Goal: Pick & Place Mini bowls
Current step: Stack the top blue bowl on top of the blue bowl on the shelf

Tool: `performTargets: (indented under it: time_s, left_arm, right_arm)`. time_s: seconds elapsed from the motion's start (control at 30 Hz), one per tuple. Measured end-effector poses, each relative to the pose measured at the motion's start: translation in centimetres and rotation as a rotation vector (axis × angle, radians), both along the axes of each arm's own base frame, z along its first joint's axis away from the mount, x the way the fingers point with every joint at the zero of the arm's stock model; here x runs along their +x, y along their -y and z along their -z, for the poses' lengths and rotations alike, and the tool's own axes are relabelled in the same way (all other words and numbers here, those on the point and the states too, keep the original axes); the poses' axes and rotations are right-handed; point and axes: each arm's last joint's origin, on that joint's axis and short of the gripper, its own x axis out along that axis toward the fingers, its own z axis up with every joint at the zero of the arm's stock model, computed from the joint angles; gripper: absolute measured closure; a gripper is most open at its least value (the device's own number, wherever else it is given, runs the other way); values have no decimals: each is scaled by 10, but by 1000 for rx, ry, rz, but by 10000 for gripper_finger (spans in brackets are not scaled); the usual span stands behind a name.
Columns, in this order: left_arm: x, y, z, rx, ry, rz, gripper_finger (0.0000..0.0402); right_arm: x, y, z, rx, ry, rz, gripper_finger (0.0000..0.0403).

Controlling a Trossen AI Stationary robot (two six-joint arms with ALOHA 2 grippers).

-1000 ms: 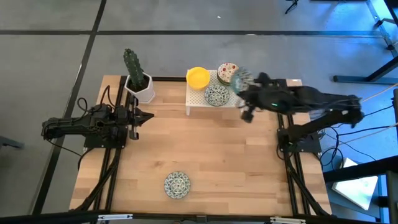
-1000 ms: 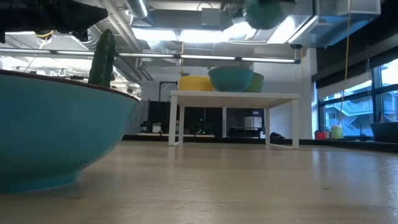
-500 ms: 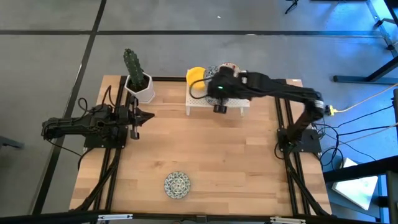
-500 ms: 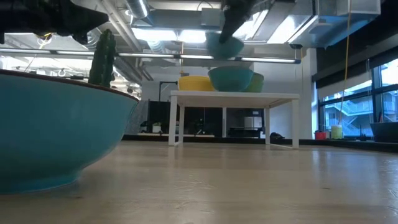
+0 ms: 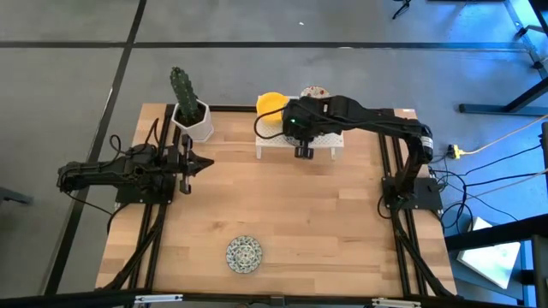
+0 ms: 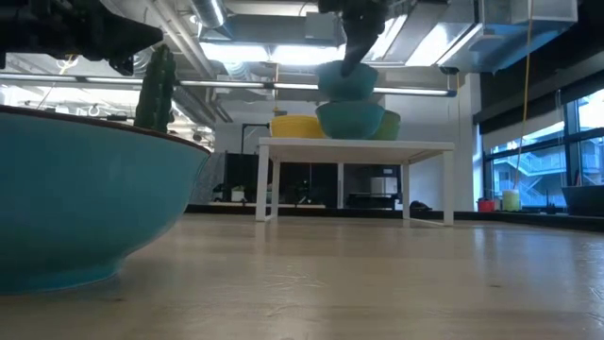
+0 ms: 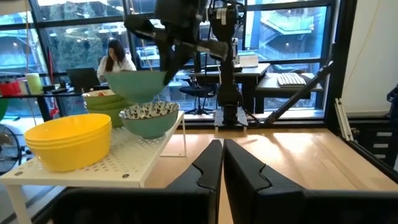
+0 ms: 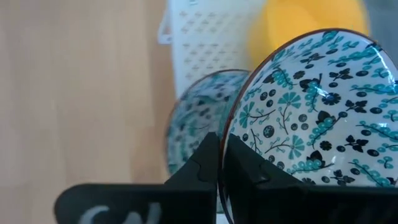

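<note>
A white mini bowl with blue-green pattern (image 8: 305,112) hangs just above a like bowl (image 8: 189,124) that stands on the white perforated rack (image 8: 199,37) at the table's far side. My right gripper (image 8: 219,158) is shut on it; the wrist (image 5: 300,128) hides it from above. The held bowl (image 6: 346,80) sits right over the lower one (image 6: 349,118). Yellow bowls (image 7: 65,140) are stacked on the rack's left, and a cream floral bowl (image 5: 314,91) is behind. One more patterned bowl (image 5: 244,254) rests near the front edge. My left gripper (image 7: 222,162) waits shut at the table's left. My right gripper pinches the held bowl's rim (image 8: 225,140) between its two fingers, one inside the bowl and one against its outer wall. The fingers slant down from above. The bowl hangs mouth up, about level, over the rack's patterned bowl; whether the two touch I cannot tell.
A white pot with a cactus (image 5: 190,111) stands at the far left corner, left of the rack (image 5: 276,144). Bare wood lies between the rack and the front bowl. Beyond the table is an office where a person (image 7: 118,56) sits.
My right gripper has swung from the rack's right end toward the table's left, carrying the patterned bowl, has tipped further downward, and has sunk over the patterned bowl on the rack. The held bowl now hangs close above that bowl.
</note>
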Motion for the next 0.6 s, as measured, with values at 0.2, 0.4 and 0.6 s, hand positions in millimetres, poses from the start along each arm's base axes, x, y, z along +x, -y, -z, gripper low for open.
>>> performTargets:
  time_s: [0.2,0.4,0.6]
  left_arm:
    - [0,0,0,-16,3,1,392]
    - [0,0,-1,-16,11,1,392]
    - [0,0,-1,-15,12,1,389]
  right_arm:
    - [4,0,9,36,-18,-12,390]
    - [4,0,13,56,-45,12,390]
    - [4,-1,13,87,-38,34,390]
